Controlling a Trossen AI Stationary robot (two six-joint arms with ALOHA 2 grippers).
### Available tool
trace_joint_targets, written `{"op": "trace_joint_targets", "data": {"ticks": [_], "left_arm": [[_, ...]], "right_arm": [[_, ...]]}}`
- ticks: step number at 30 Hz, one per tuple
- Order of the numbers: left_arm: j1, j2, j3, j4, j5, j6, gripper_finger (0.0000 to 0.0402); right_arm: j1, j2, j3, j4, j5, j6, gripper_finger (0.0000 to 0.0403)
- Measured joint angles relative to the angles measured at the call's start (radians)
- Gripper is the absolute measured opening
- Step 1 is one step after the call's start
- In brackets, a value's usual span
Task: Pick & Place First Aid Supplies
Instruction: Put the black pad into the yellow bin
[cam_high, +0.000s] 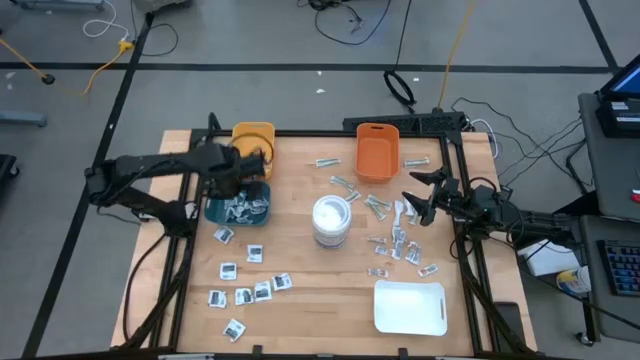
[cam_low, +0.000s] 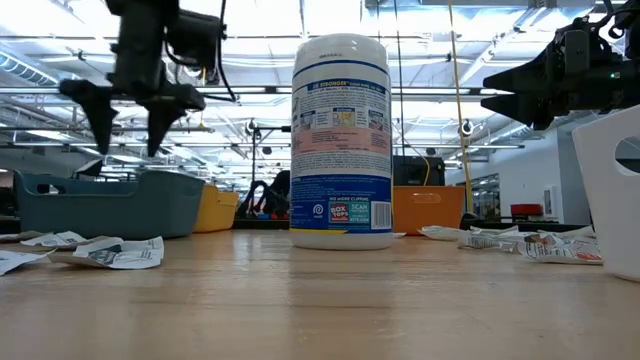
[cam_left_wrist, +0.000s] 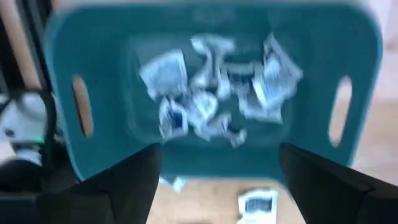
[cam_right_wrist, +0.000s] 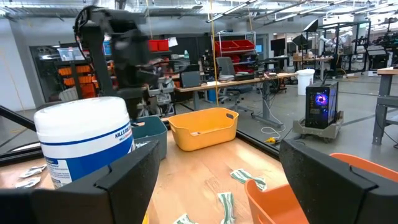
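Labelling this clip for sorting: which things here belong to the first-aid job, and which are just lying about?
Job:
first aid packets loose on the table, more in the teal bin
left gripper, open, above that bin
yellow bin
orange bin

Lying about:
wipes canister
white tray

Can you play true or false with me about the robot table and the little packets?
1. The teal bin has packets in it. True.
2. The left gripper is holding a packet. False: its fingers are open and empty, above the teal bin.
3. The white tub is lying on its side. False: it stands upright near the middle of the table.
4. The white tray has no packets on it. True.
5. The right gripper is inside the orange bin. False: it hangs open over loose packets at the table's right side, apart from that bin.
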Motion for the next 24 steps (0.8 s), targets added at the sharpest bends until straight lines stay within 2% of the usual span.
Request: {"op": "trace_joint_targets", "data": {"ticks": [14,19,24], "left_arm": [[-0.509,-0.050,-0.008,-0.138,0.001,-0.528,0.0333],[-0.634,-0.050,-0.010,-0.137,0.018,-0.664,0.0333],[-0.707,-0.049,-0.102,-0.054,0.044,-0.738,0.0333]], "right_arm": [[0.000,0.000,0.000,0.000,0.000,0.000,0.0324],[0.000,0.000,0.000,0.000,0.000,0.000,0.0325],[0.000,0.000,0.000,0.000,0.000,0.000,0.0321]]}}
